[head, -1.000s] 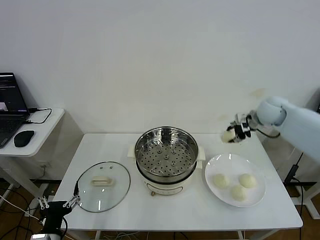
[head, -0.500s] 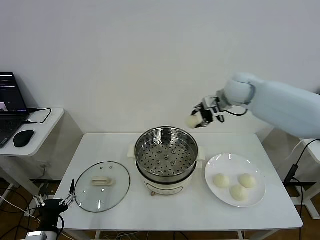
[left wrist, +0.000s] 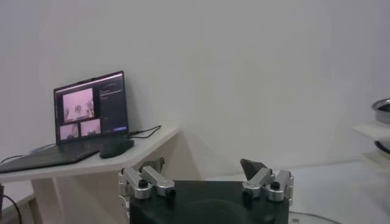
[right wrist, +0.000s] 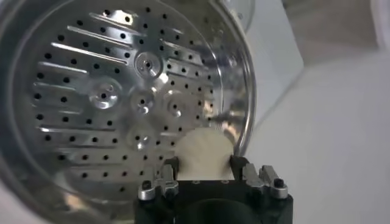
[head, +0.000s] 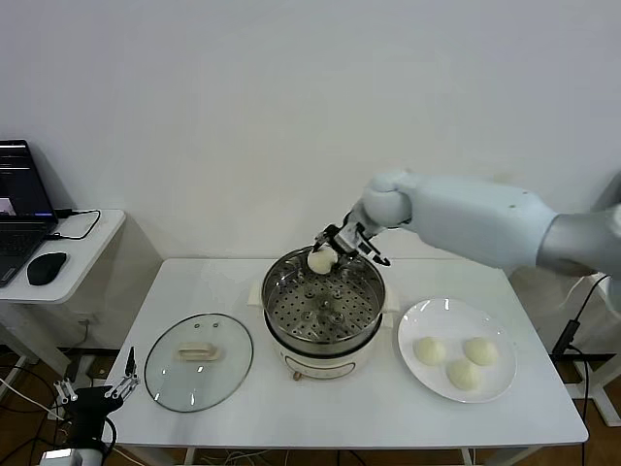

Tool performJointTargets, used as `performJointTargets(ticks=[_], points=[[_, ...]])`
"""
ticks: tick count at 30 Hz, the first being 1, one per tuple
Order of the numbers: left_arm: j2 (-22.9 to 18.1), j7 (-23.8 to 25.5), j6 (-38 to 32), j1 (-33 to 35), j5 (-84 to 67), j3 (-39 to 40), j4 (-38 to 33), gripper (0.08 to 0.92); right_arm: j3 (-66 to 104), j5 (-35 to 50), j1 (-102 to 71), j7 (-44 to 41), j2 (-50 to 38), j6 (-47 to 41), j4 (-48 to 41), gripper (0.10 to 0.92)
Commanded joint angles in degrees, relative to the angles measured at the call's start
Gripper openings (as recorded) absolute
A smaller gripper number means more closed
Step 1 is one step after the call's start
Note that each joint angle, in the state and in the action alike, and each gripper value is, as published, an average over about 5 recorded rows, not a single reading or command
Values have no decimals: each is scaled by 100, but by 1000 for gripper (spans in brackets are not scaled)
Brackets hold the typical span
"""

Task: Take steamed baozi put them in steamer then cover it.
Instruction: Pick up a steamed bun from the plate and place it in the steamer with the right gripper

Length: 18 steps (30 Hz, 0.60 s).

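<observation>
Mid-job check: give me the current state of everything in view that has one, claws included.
Right claw: shut on a baozi, over the steamer's far rim.
Left claw: open, empty, low beside the table's near-left corner.
Steamer: uncovered, perforated tray bare.
Cover: off, flat on the table, handle up.
Plate: holds three baozi.
Laptop: open, screen lit.

One cream-white baozi (head: pixel 320 260) hangs above the steamer (head: pixel 323 309); its glass cover (head: pixel 199 362) lies alongside.
</observation>
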Motion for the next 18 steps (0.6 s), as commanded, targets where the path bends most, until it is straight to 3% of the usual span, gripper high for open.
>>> performJointTargets(ticks=[1, 10, 18], points=[[-5, 6, 11, -13, -3, -13, 18, 823, 39, -1156, -499, 279, 496, 1009, -707, 545], [-14, 11, 8, -30, -1, -3, 44, 823, 104, -1455, -558, 339, 557, 1240, -1004, 556], [-26, 11, 13, -18, 1, 3, 4, 823, 121, -1205, -262, 315, 403, 1221, -776, 750]])
